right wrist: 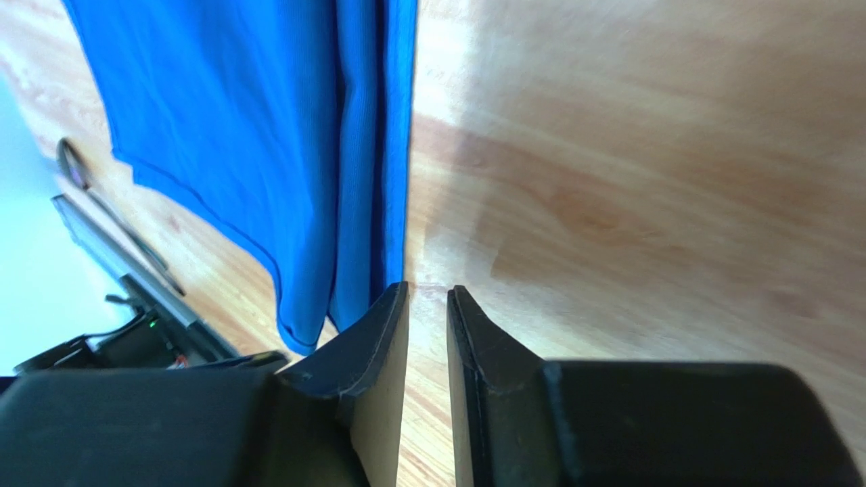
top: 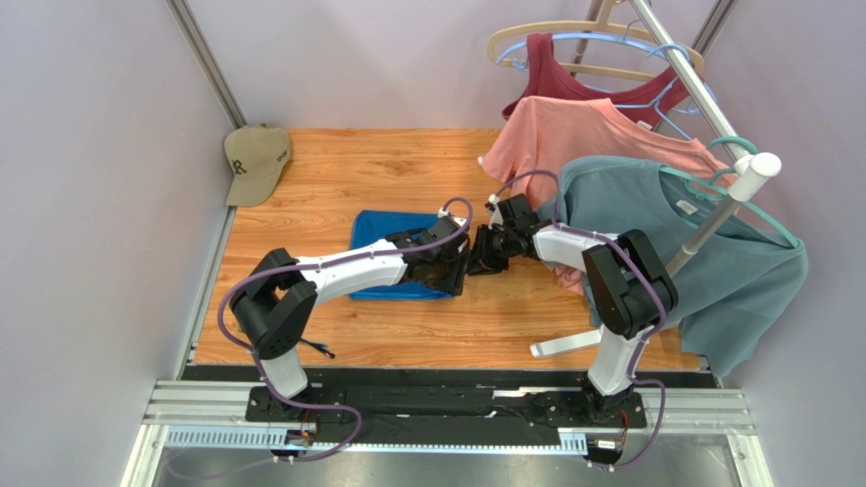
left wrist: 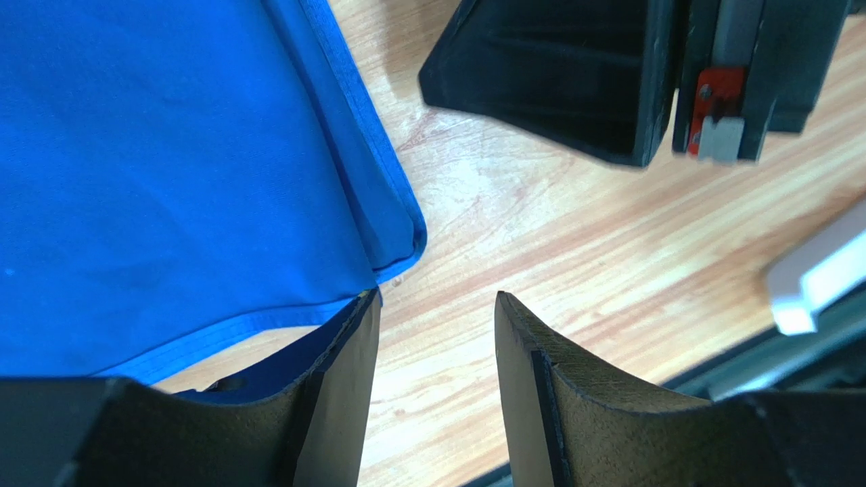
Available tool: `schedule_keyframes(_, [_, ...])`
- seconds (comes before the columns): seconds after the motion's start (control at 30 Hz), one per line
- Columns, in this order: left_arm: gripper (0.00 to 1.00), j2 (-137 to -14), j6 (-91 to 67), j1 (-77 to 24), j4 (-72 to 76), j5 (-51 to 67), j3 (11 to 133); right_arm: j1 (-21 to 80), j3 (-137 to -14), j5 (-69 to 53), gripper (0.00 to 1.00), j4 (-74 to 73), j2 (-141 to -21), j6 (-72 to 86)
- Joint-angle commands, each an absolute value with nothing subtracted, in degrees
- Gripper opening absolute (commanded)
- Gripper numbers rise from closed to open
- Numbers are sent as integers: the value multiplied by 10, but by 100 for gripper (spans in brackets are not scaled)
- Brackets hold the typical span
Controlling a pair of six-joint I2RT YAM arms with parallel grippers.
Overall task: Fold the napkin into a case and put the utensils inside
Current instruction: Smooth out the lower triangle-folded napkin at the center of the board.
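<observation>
One royal-blue napkin (top: 378, 231) lies flat near the middle of the wooden table (top: 407, 162), slightly left of centre, folded over on itself so that stacked hems run along its right edge. The left gripper (left wrist: 435, 340) sits at the napkin's near right corner with its jaws well apart and only bare wood between them; one finger (left wrist: 341, 386) overlaps the cloth's hemmed border, and nothing is gripped. The right gripper (right wrist: 427, 315) faces it from just beside the same right edge, its jaws parted by only a narrow slit through which the table shows; the tip of one finger (right wrist: 381, 345) meets the fold of the cloth, but no fabric lies inside the gap. The two grippers stand close together, nearly nose to nose, over the wood just right of the napkin. The utensils (top: 317, 350), thin dark sticks, lie well apart from the cloth by the table's near edge, beside the left arm's base. A tan cap (top: 256, 162) rests in the far left corner. Along the right edge hang a dark red top (top: 569, 71), a salmon T-shirt (top: 569, 137) and a teal-grey T-shirt (top: 732, 274) on a rack.
</observation>
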State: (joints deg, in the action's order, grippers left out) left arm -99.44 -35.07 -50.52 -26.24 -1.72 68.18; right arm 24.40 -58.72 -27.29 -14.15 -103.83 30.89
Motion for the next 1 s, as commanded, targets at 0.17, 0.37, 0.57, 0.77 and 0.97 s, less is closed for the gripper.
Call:
schedule_keyframes(0.17, [54, -991, -346, -513, -267, -126, 683, 256, -558, -337, 21, -24, -1027, 343])
schedule_keyframes(0.37, [52, -1037, -351, -513, -301, -122, 711, 257, -549, -352, 14, -5, -1047, 359])
schedule_keyframes(0.57, [46, -1047, -358, -513, -294, -118, 708, 265, -548, -352, 13, 13, -1056, 360])
schedule_keyframes(0.77, [25, -1049, -353, -513, -295, -114, 720, 270, -541, -343, 13, 19, -1080, 361])
schedule_keyframes(0.97, [3, -1027, -359, -514, -289, -84, 722, 272, -538, -336, 7, 22, -1092, 359])
